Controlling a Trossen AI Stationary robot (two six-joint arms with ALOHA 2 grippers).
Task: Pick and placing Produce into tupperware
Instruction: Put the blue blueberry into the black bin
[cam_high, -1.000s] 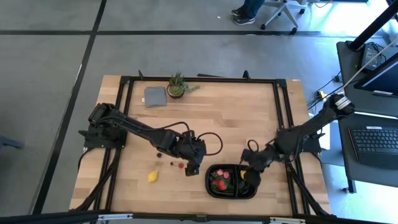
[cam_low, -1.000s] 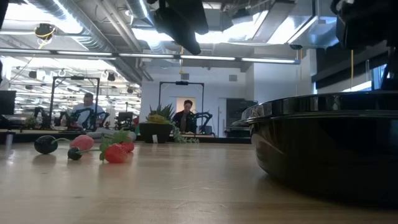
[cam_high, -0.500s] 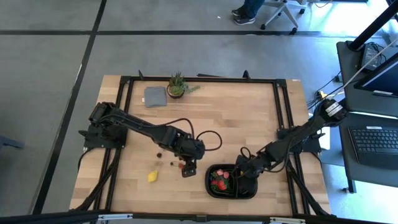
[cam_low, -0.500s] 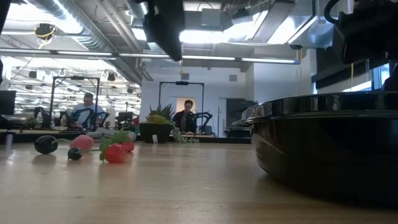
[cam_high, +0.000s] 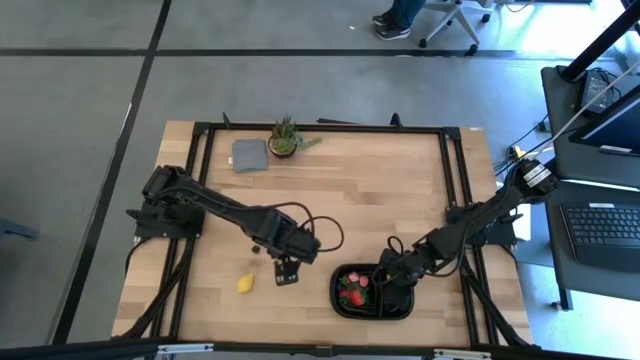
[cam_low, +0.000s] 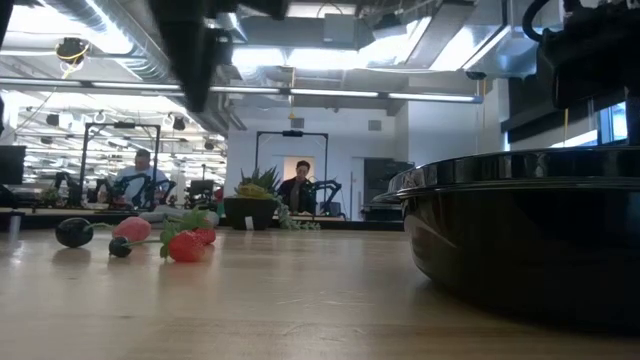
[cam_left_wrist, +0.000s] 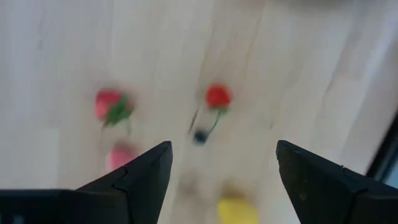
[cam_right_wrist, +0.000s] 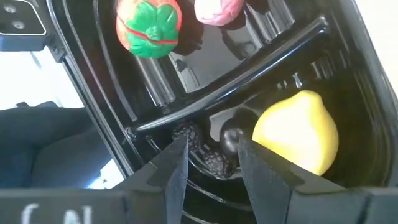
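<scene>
Looking down, you see the right gripper (cam_high: 392, 283) lowered into the tupperware (cam_high: 345, 310), fingers now parting beside a lemon (cam_right_wrist: 297, 132): a drop seems finished. The left gripper (cam_high: 286, 272), partly open and empty, has swung left over loose strawberries (cam_left_wrist: 217, 96) and 1 lemon (cam_high: 246, 284).

The table (cam_high: 380, 190) was pale wood with a visible grain, matt and smooth. The tupperware (cam_right_wrist: 205, 106) looked like glossy black plastic (its ribs caught bright highlights). In it the lemon (cam_right_wrist: 297, 132) had a smooth, faintly shiny yellow skin, and the strawberry (cam_right_wrist: 149, 26) looked waxy. The folded cloth (cam_high: 249, 154) was matt grey.
</scene>
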